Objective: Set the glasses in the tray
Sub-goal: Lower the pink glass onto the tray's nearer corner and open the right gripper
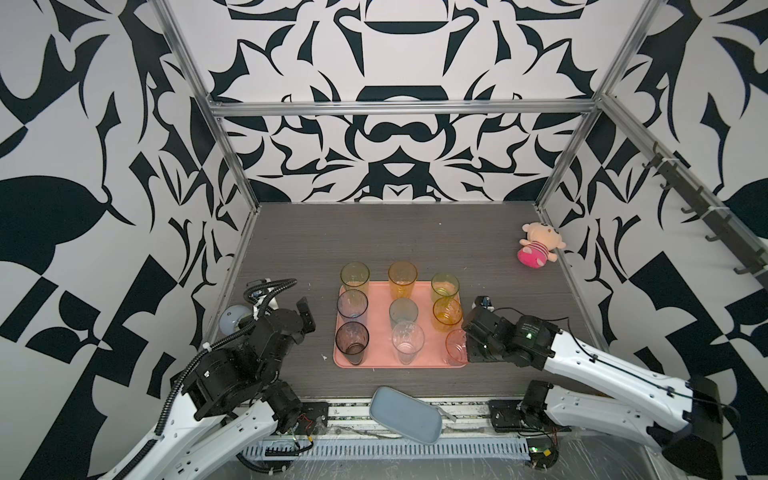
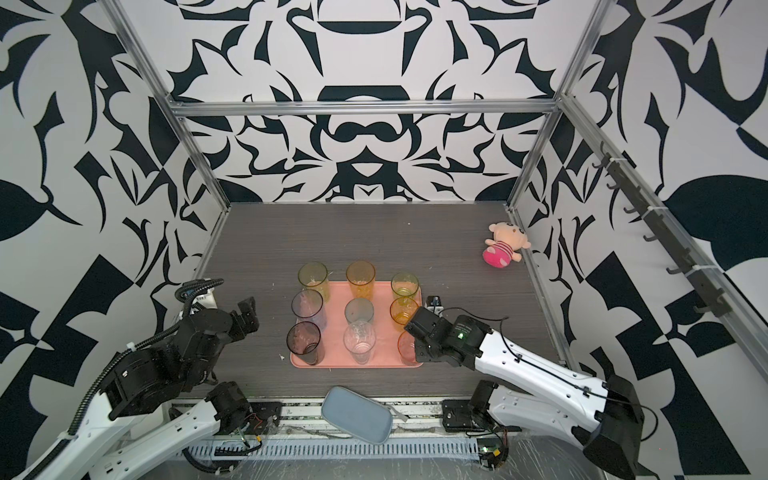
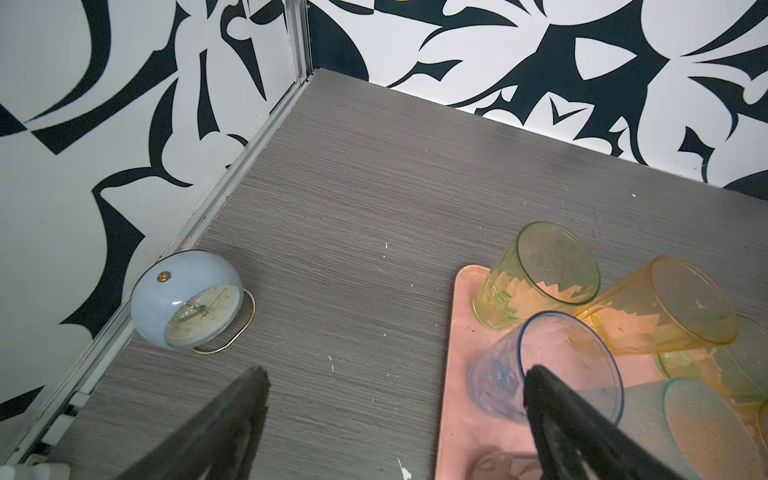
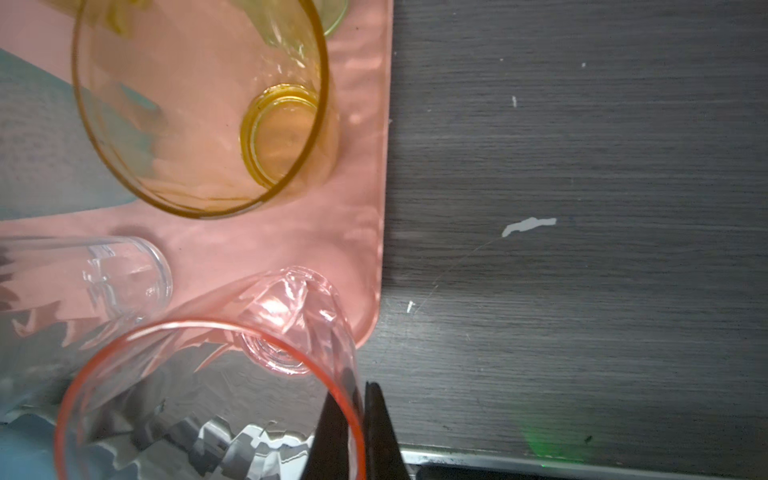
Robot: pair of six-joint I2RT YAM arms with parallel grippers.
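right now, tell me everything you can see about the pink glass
The pink glass is a see-through, faceted tumbler, empty, mouth up, wider at the rim than the base. It is roughly upright at the tray's near right corner, beside the clear glass. The right gripper is shut on its rim wall, one finger inside, one outside.

The tray [image 1: 380, 328] is salmon-pink, the glasses [image 1: 403, 313] yellow-green, amber, green, blue, teal, orange, smoky grey, clear and pink, the table [image 1: 374, 237] grey wood-grain, the walls [image 1: 395, 145] a black-and-white swirling pattern, the dish [image 1: 405, 415] blue-grey, the clock [image 3: 187, 303] pale blue, the doll [image 1: 538, 245] peach with pink stripes.
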